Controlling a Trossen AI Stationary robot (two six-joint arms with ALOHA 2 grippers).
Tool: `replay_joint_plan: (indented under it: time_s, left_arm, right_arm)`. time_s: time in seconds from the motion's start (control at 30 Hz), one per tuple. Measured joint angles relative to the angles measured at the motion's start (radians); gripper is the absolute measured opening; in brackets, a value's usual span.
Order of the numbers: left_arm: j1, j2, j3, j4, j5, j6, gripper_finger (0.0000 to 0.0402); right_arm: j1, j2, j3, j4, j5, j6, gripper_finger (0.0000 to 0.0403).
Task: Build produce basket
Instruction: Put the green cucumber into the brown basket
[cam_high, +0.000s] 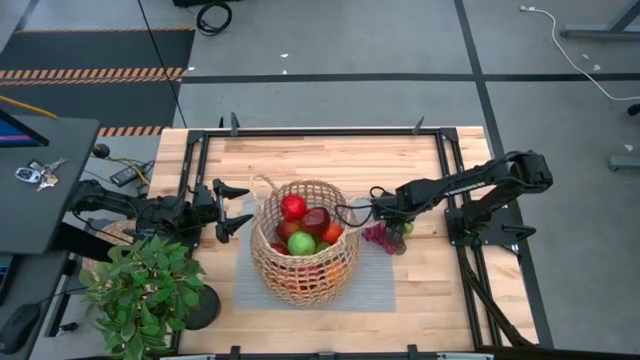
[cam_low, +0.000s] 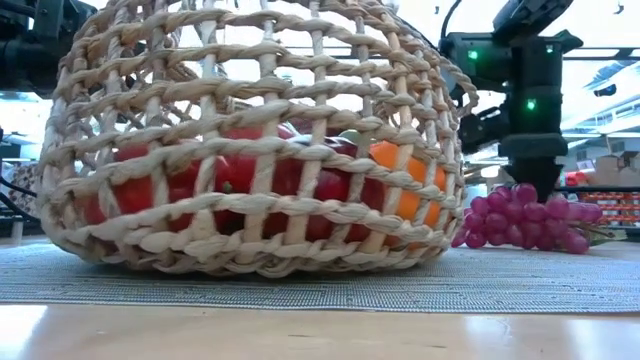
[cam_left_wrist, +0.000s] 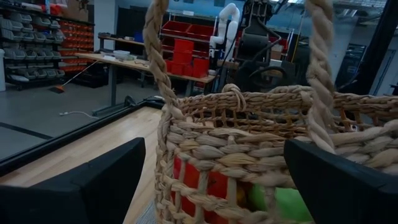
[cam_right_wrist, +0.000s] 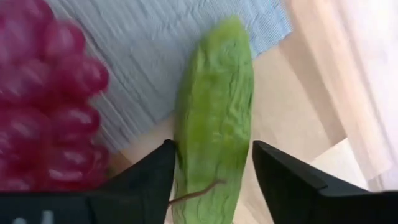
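While most of the produce already lies in the basket (cam_high: 303, 242), I am on one of the last pickups: the long green vegetable beside the bunch of grapes (cam_high: 381, 236), which lies on the grey mat (cam_high: 375, 285) just beside the basket's right side, the vegetable's far end reaching off the mat onto the bare table (cam_high: 340, 155).

My right claw (cam_high: 385, 222) is down over that vegetable. In the right wrist view the two fingers stand either side of the vegetable, apart, with the vegetable filling most of the gap; one finger seems to touch its edge, but I cannot tell if they grip it yet.

The vegetable is long and narrow. Its long axis runs straight away from my wrist, between the fingers rather than across them, and its pointed tip aims away from me. The grapes sit to one side of it, outside the fingers.

Next, I judge, the fingers must pinch the vegetable across its narrow width, then lift gently. After that it must clear the basket's rim and loop handle before release.

My left claw (cam_high: 228, 212) waits wide open at the basket's left side, level with the handle, holding nothing.
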Motion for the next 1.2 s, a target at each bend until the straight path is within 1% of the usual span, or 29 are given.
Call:
replay_joint_plan:
  time_s: [0.23,0.33,0.43,0.5,0.6,0.7,0.9,1.03,1.2]
  left_arm:
    - [0.000,0.000,0.000,0.000,0.000,0.000,0.0389]
    - [0.000,0.000,0.000,0.000,0.000,0.000,0.0389]
    - [0.000,0.000,0.000,0.000,0.000,0.000,0.0389]
    - [0.000,0.000,0.000,0.000,0.000,0.000,0.0389]
    - [0.000,0.000,0.000,0.000,0.000,0.000,0.0389]
    - [0.000,0.000,0.000,0.000,0.000,0.000,0.0389]
    - [0.000,0.000,0.000,-0.002,0.000,0.000,0.0389]
    - [0.000,0.000,0.000,-0.001,0.000,0.000,0.0389]
    - [0.000,0.000,0.000,0.000,0.000,0.000,0.0389]
  right_arm:
    - [-0.005,-0.080,0.018,0.022,0.060,0.023,0.0180]
    - [-0.006,-0.124,0.018,0.022,0.047,0.028,0.0166]
    - [-0.005,-0.150,0.018,0.024,0.028,0.028,0.0163]
    - [-0.005,-0.152,0.017,0.026,0.036,0.021,0.0168]
    - [-0.017,-0.143,-0.013,0.068,0.046,0.001,0.0187]
    - [-0.036,-0.134,-0.060,0.154,0.046,-0.006,0.0215]
    - [-0.075,-0.127,-0.108,0.238,0.036,-0.042,0.0269]
    - [-0.093,-0.112,-0.137,0.237,0.032,-0.047,0.0280]
    - [-0.095,-0.069,-0.144,0.251,0.020,-0.054,0.0274]
